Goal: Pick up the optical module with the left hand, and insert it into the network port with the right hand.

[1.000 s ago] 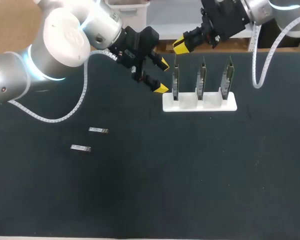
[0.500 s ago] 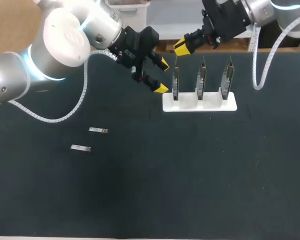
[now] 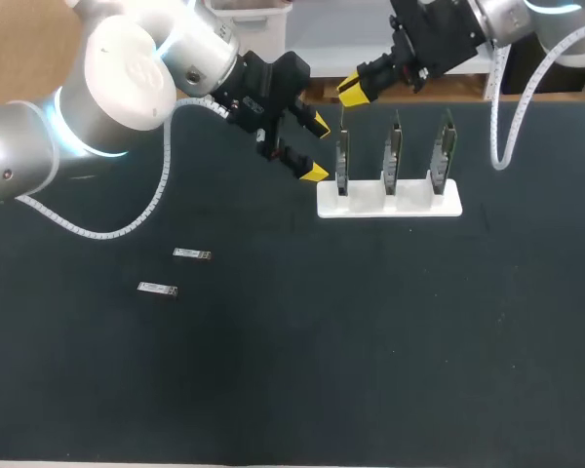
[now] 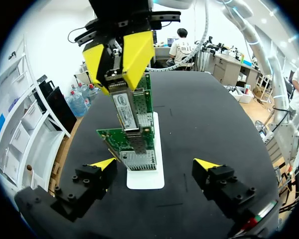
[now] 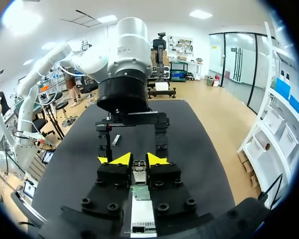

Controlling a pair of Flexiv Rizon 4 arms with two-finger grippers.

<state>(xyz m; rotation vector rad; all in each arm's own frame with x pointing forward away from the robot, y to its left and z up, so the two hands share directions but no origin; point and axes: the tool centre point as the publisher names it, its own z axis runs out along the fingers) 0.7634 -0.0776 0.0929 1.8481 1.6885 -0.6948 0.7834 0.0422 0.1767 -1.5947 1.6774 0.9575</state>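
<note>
The optical module (image 4: pixel 124 102) hangs in your right claw (image 3: pixel 354 90), pinched between both yellow tips, just above the port cage (image 4: pixel 139 158) on the leftmost card (image 4: pixel 109 135) at the table's far side. If its lower end meets the cage lip off-centre, it will likely jam, slide in the grip, or bend the card and rock the white rack (image 3: pixel 370 205). Its long axis runs nearly upright, slightly tilted against the card, lower end pointing down at the cage, so square that tilt first. Your left claw (image 4: pixel 154 164) hovers spread and empty just left of the rack, close enough to be clipped. Two spare modules (image 3: pixel 192 255) lie close together, nearer and to the left.
</note>
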